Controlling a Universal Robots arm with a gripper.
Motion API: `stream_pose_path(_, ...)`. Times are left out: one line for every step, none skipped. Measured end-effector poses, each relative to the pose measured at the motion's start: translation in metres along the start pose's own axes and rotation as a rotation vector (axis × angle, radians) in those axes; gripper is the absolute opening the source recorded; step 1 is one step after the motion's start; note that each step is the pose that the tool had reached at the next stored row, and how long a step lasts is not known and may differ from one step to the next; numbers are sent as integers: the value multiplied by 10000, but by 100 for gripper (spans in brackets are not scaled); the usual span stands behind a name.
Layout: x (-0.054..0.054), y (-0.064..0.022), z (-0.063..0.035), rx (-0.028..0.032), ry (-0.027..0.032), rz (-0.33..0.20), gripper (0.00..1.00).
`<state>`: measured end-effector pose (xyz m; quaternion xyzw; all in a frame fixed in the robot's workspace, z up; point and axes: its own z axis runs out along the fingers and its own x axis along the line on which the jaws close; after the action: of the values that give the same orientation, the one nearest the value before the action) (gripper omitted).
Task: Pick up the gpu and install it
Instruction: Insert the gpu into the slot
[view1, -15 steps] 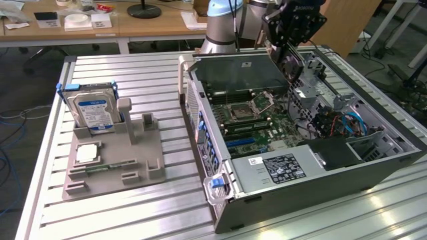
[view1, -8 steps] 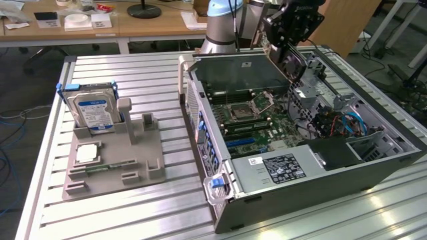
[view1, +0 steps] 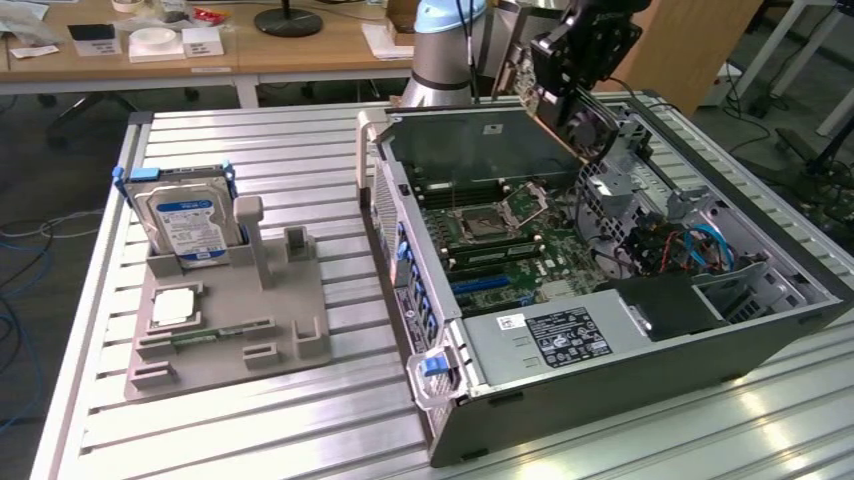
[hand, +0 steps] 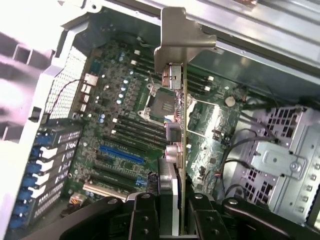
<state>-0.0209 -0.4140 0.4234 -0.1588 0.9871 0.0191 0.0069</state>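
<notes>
Gripper (hand: 173, 202): we saw its fingers (hand: 145, 217) pinching the gpu (hand: 175, 47) above the motherboard (hand: 115, 112).
Writing: the hard drive (view1: 187, 222) label (blue-white) was illegible to us.

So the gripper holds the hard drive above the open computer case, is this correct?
No. The gripper holds the gpu, not the hard drive, above the open computer case; the wrist view shows the card in its grip. The hard drive stands in the grey holder.

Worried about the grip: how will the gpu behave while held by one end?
Likely stiff: the gpu stands straight out from the gripper. The metal bracket at its far end probably adds leverage. Exposed connectors suggest it is fragile.
</notes>
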Motion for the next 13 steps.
stream_pose_path(0,0,0,-3,7,-185,28)
stream_pose_path(0,0,0,-7,13,-359,28)
stream_pose_path(0,0,1,-11,19,-538,28)
stream_pose_path(0,0,1,-15,26,-735,28)
stream_pose_path(0,0,1,-18,32,-915,28)
stream_pose_path(0,0,1,-22,38,-1089,28)
stream_pose_path(0,0,1,-26,44,-1268,28)
stream_pose_path(0,0,2,-29,51,-1449,28)
stream_pose_path(0,0,2,-33,58,-1644,28)
stream_pose_path(0,0,2,-37,65,-1822,28)
stream_pose_path(0,0,2,-40,70,-1997,28)
stream_pose_path(0,0,2,-43,77,-2168,28)
stream_pose_path(0,0,3,-47,82,-2339,28)
